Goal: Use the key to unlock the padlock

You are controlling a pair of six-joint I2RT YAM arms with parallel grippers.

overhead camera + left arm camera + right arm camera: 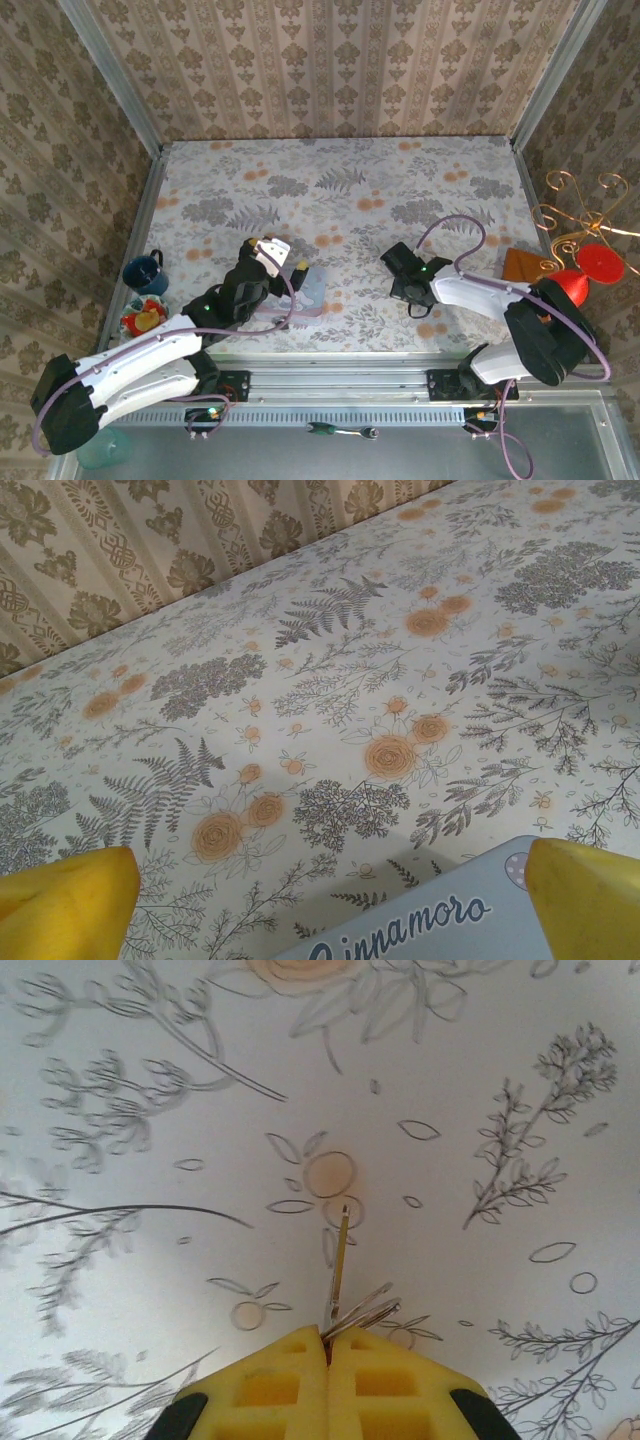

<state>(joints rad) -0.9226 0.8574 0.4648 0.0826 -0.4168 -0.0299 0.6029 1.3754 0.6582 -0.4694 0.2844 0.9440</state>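
My right gripper point(328, 1338) is shut on a small key point(340, 1250), which sticks out forward from between the yellow pads, with its ring point(368, 1313) beside it. The key hangs just above the flowered tablecloth. In the top view the right gripper point(404, 268) is right of centre. My left gripper point(325, 915) stands wide open, its yellow fingertips point(65, 900) on either side of the edge of a pastel blue tin point(440, 925). In the top view the left gripper point(290, 268) is over that tin point(305, 298). The padlock is hidden.
A blue mug point(145, 272) and a red-yellow toy point(143, 318) sit at the table's left edge. At the right edge are a brown piece point(525, 265), red objects point(585, 272) and a gold wire stand point(580, 215). Wallpapered walls enclose three sides.
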